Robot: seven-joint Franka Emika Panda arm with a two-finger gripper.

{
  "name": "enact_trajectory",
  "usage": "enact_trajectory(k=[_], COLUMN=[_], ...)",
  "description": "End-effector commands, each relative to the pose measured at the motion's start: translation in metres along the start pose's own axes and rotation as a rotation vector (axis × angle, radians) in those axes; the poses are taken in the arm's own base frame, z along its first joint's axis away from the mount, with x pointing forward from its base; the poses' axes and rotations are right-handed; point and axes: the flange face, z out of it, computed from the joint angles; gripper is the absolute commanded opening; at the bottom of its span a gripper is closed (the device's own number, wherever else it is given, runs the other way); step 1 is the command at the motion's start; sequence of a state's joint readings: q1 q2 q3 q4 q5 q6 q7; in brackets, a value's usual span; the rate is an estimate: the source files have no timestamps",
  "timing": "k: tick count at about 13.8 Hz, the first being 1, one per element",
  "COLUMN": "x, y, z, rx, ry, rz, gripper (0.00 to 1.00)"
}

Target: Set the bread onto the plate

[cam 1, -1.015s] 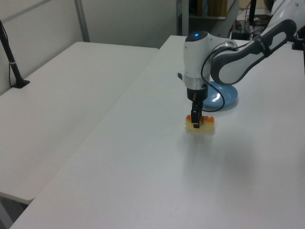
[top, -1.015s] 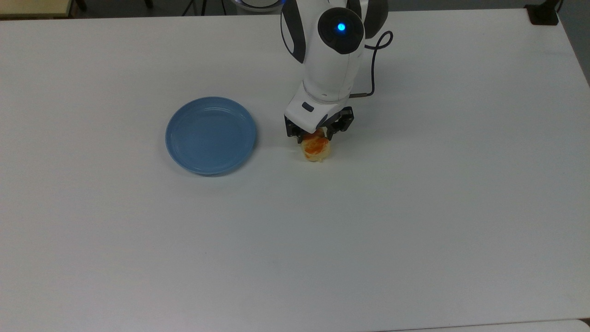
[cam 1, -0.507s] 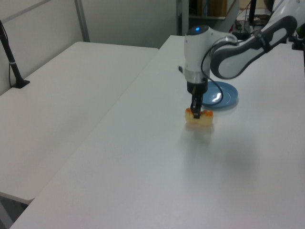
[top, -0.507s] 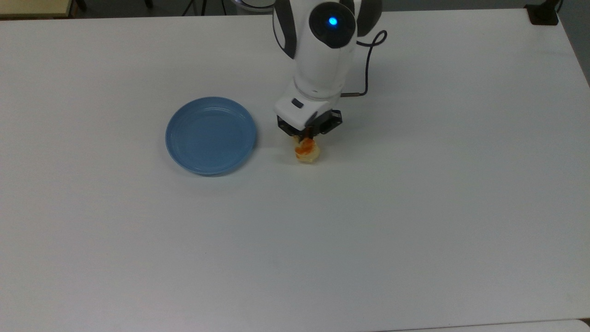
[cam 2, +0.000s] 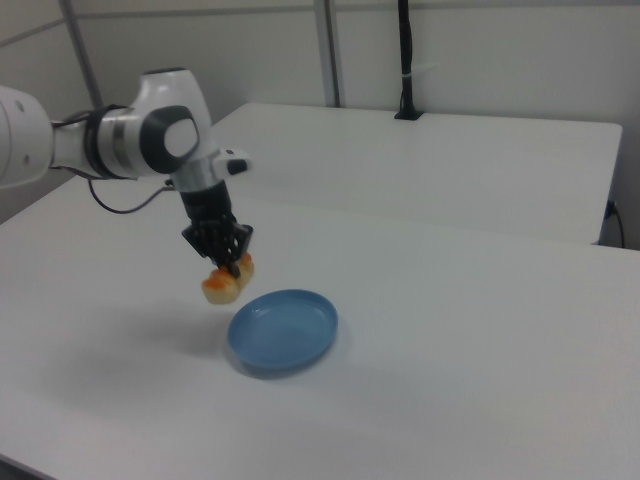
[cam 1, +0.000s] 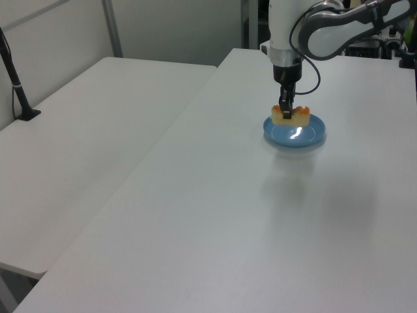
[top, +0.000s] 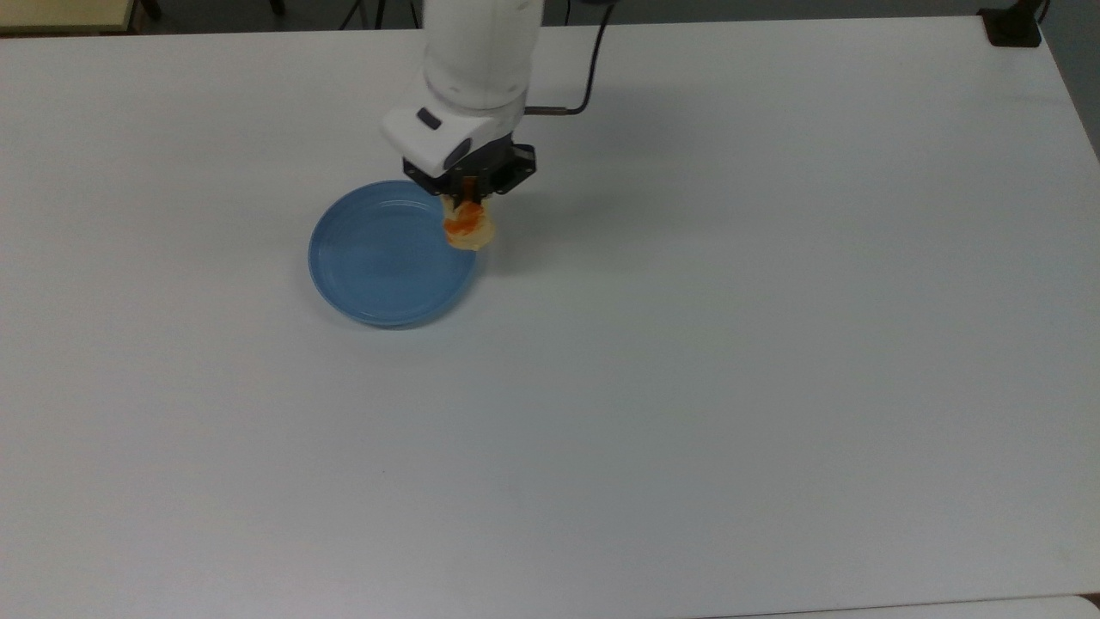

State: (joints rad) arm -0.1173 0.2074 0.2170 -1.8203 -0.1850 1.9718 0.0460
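Fingers [cam 2: 231, 268] clamp bread [cam 2: 226, 282]; right view shows it airborne beside plate [cam 2: 283, 331].

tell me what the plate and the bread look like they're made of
The plate looks like smooth light-blue plastic: even colour, faint concentric rings, and a bright glossy glint in the left view. The bread, held off the table by the gripper, looks like a soft baked bun, or possibly a toy copy: matte pale-yellow body with shinier orange-brown patches on top.
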Motion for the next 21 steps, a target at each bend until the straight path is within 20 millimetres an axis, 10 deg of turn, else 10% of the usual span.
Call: enact_trajectory(k=[1,7,8,10,13,21], x=[-0.004,-0.001,-0.001,-0.001,-0.006,-0.07], y=[0.055,0.07,0.074,0.082,0.086,0.144], z=[0.036,0.088,0.088,0.087,0.077,-0.147], rx=[0.034,0.108,0.107,0.108,0.105,0.125], ry=[-0.043,-0.018,-0.012,-0.013,-0.035,0.004], rz=[-0.023,-0.002,0.01,0.028,0.048,0.315], gripper=[0.18,0.18,0.27,1.0,1.0,1.0])
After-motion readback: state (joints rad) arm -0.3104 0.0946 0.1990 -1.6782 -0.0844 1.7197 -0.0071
